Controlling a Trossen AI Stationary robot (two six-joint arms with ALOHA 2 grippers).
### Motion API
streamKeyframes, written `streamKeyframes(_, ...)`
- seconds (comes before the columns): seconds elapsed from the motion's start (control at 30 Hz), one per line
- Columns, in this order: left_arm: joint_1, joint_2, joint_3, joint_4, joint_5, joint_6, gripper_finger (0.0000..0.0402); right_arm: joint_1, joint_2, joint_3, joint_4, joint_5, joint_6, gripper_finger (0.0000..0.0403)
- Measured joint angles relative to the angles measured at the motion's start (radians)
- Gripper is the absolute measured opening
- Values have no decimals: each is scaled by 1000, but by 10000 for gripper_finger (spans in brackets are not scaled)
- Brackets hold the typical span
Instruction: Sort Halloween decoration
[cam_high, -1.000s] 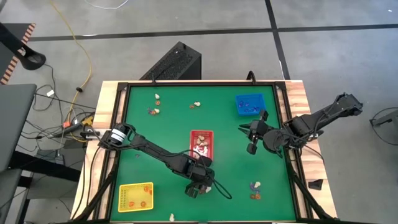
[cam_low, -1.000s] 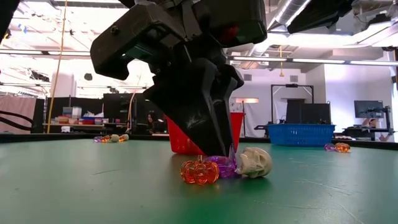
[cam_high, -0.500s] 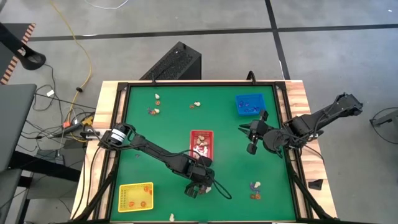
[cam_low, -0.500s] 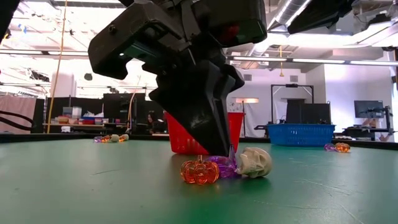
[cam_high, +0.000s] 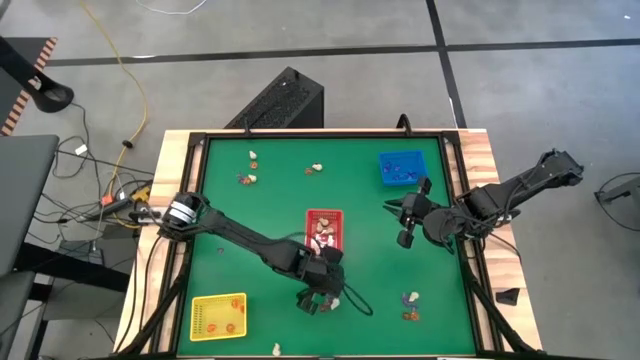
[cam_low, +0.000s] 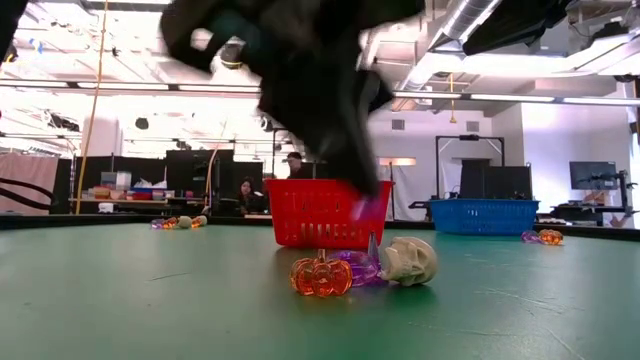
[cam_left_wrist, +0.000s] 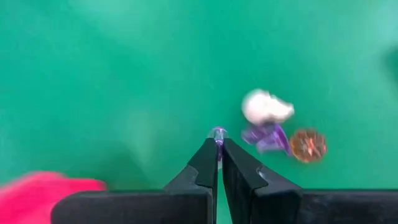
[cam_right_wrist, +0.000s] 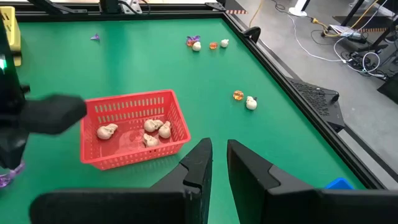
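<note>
Low view: left claw (cam_low: 362, 205) pinches a purple trinket (cam_low: 364, 208) before the red tray (cam_low: 300, 215).

A glossy orange plastic pumpkin (cam_low: 321, 276) is glowing beside a translucent purple trinket (cam_low: 359, 268) and a cream plastic skull (cam_low: 410, 260) on green felt table (cam_low: 120, 300), before a red slotted plastic basket (cam_low: 325, 213).

the green table (cam_high: 250, 220) carries a red tray (cam_high: 324, 231) at its middle, a blue tray (cam_high: 401, 167) and a yellow tray (cam_high: 218, 316) well apart from it, and small trinket clusters (cam_high: 410, 306) scattered around.
</note>
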Motion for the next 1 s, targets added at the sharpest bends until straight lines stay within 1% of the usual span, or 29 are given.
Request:
streamKeyframes(0.1,34,-64,0,30,-9,46,0,1,0,0,1,0,-18,81)
streamKeyframes(0.17,67,-96,0,84,-34,102,0,7,-1,0,0,0,-31,81)
streamKeyframes(0.23,117,-109,0,180,-55,145,0,23,-12,0,1,0,-42,81)
streamKeyframes(0.3,185,-104,-11,336,-53,167,0,44,-29,2,-1,5,-45,81)
streamKeyframes(0.4,304,-53,-35,556,-27,149,0,81,-53,13,4,22,-45,81)
streamKeyframes(0.5,415,29,-30,701,2,80,0,124,-74,15,3,64,-45,81)
streamKeyframes(0.57,483,97,-6,819,17,21,0,153,-81,15,-1,103,-52,81)
streamKeyframes(0.63,541,162,44,909,25,-47,0,176,-86,15,-1,150,-56,81)
streamKeyframes(0.7,586,232,122,932,41,-117,0,197,-88,15,1,180,-71,81)
streamKeyframes(0.8,628,330,269,883,88,-180,0,213,-89,15,0,205,-95,81)
streamKeyframes(0.9,644,409,428,756,80,-217,0,214,-88,15,-3,210,-102,81)
streamKeyframes(1.0,653,472,558,617,86,-253,1,213,-88,15,-7,210,-103,81)
